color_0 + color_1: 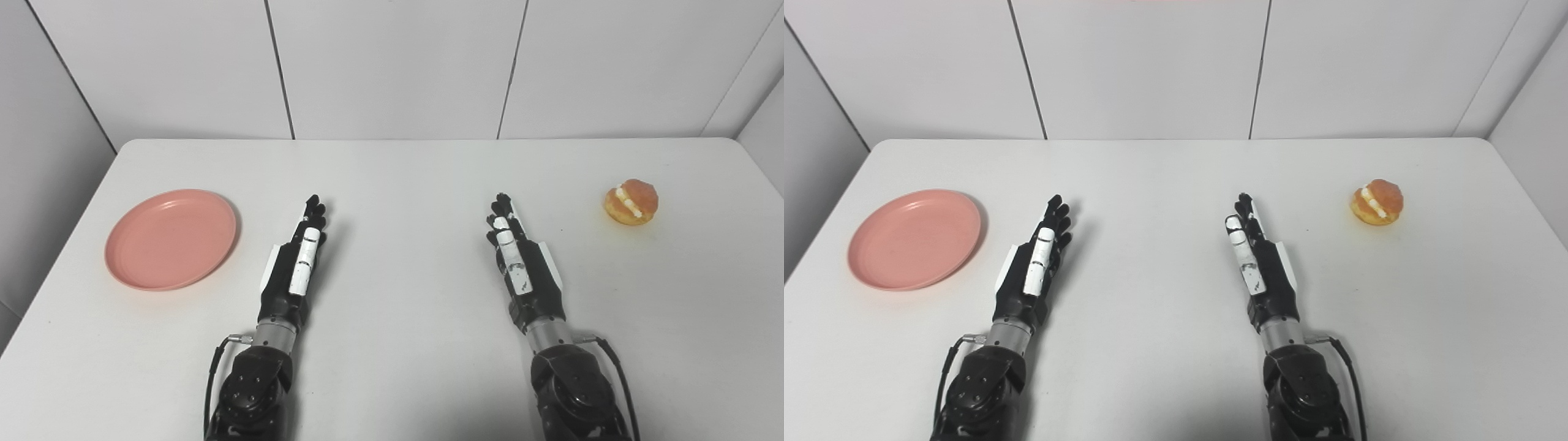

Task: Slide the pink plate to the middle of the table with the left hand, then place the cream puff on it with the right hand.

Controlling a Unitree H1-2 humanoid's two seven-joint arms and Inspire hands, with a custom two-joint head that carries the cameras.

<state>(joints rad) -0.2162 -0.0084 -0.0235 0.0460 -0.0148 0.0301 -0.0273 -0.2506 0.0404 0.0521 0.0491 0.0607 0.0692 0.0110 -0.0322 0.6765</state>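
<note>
A round pink plate (pixel 170 239) lies at the left side of the white table (pixel 398 177), with nothing on it. A golden cream puff (pixel 631 201) with a white filling line sits at the right side. My left hand (pixel 298 260) rests edge-on just right of the plate, fingers stretched forward, open and holding nothing. My right hand (pixel 518 260) lies the same way at centre right, well left of the cream puff, open and holding nothing. In the right eye view the plate (pixel 914 239) and cream puff (pixel 1377 201) appear the same.
White wall panels (pixel 392 67) close off the far edge of the table and angle in at both sides. The table's rounded corners show at back left and back right. A black cable (pixel 621 373) loops by my right forearm.
</note>
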